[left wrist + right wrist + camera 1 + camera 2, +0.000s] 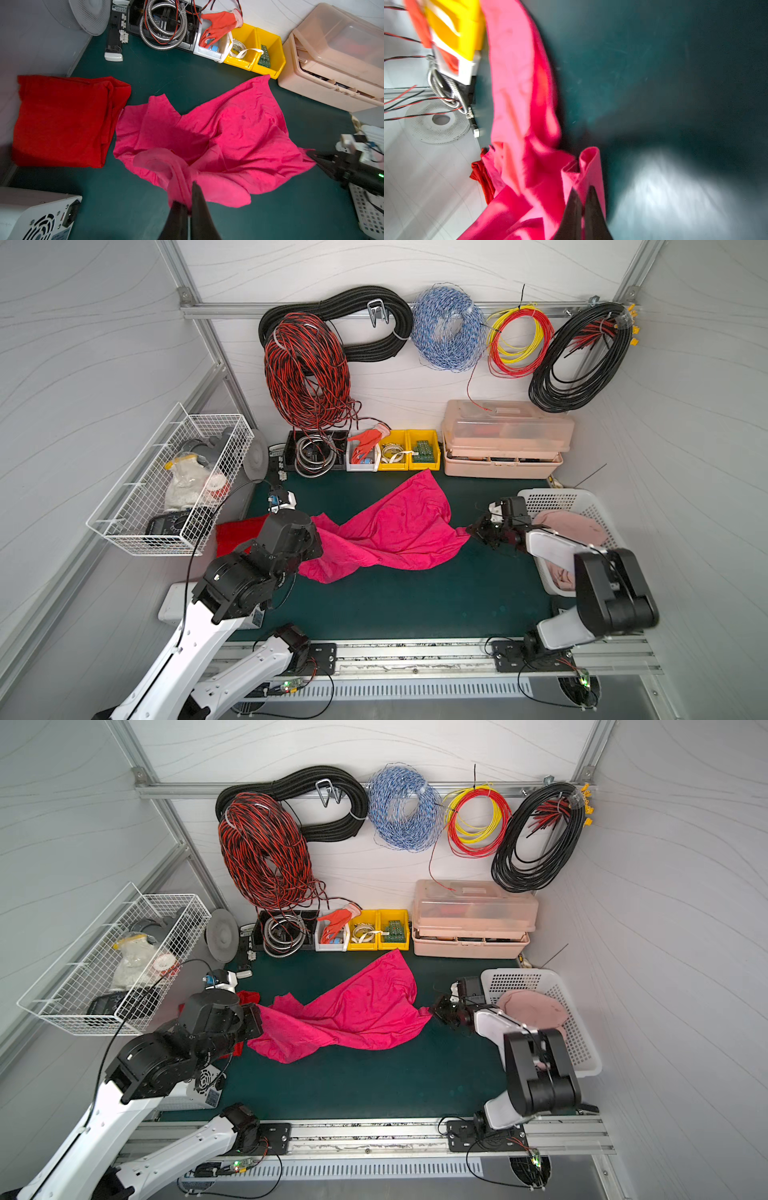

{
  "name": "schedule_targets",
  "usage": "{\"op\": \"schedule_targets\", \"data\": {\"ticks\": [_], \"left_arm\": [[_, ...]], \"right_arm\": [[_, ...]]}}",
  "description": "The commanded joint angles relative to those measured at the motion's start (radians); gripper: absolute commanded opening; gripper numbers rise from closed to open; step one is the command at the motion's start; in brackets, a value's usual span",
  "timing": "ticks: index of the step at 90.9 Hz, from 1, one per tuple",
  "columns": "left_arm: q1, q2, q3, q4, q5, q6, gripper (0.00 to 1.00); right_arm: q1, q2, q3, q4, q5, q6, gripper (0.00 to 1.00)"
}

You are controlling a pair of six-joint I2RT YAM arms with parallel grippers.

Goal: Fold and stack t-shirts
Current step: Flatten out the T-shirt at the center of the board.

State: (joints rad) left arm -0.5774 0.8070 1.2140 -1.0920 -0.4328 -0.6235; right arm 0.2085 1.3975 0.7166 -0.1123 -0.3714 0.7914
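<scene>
Two grippers, both mine, are clamped on one magenta-pink t-shirt, which lies crumpled across the middle of a dark green mat.

My left gripper has its dark jaws pressed together on a bunched, rolled fold at the shirt's left end. In the left wrist view the cloth rises off the mat into that pinch. In both top views my own left wrist hides the grip.

My right gripper is closed on the opposite end of the shirt, where a doubled-over corner stands up between its two pointed fingers. The right wrist view is blurred, but the cloth sits plainly inside the jaws. In both top views this gripper meets the shirt's right-hand corner.

Between the two grips the shirt sags in loose, wrinkled folds and is not flat. One corner points away from me and reaches the front of two yellow bins at the back of the mat.

A deeper red t-shirt lies folded into a flat rectangle at the mat's left edge, by the wall. It is just beside the magenta-pink t-shirt; I cannot tell whether they touch. In both top views my left arm covers most of it.

A white plastic basket holding pale pink cloth stands on my right, just behind the right gripper.
</scene>
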Motion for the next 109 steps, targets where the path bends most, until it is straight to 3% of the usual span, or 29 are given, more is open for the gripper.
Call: {"op": "schedule_targets", "data": {"ticks": [1,12,23,37,52,61,68,75,80,94,109], "left_arm": [[0.008,-0.001,-0.034,0.102,-0.054,0.023,0.00],[0.013,-0.001,-0.098,0.178,-0.036,0.026,0.00],[0.030,0.017,-0.157,0.189,-0.041,0.003,0.00],[0.083,0.009,-0.231,0.203,-0.054,-0.016,0.00],[0.145,0.019,-0.274,0.219,-0.022,-0.008,0.00],[0.168,0.035,-0.293,0.221,-0.014,-0.007,0.00],[0.183,0.037,-0.310,0.236,0.000,-0.008,0.00],[0.189,0.039,-0.322,0.253,0.021,-0.007,0.00],[0.191,0.045,-0.328,0.256,0.033,-0.007,0.00],[0.192,0.054,-0.350,0.265,0.075,-0.012,0.00],[0.194,0.033,-0.371,0.275,0.099,-0.010,0.00]], "right_arm": [[0.060,-0.168,0.054,-0.330,0.063,-0.028,0.00],[0.120,-0.274,0.101,-0.472,0.069,0.015,0.04],[0.135,-0.200,0.180,-0.534,0.087,0.013,0.13],[0.138,0.097,0.355,-0.494,0.082,0.003,0.13],[0.195,0.477,0.765,-0.576,0.055,-0.003,0.10],[0.257,0.651,1.033,-0.677,0.065,-0.035,0.19],[0.289,0.731,1.152,-0.745,0.093,-0.054,0.35],[0.296,0.723,1.100,-0.713,0.111,-0.050,0.57],[0.294,0.672,0.989,-0.635,0.121,-0.042,0.63],[0.266,0.506,0.676,-0.433,0.119,-0.030,0.64],[0.211,0.487,0.528,-0.250,0.035,-0.045,0.62]]}}
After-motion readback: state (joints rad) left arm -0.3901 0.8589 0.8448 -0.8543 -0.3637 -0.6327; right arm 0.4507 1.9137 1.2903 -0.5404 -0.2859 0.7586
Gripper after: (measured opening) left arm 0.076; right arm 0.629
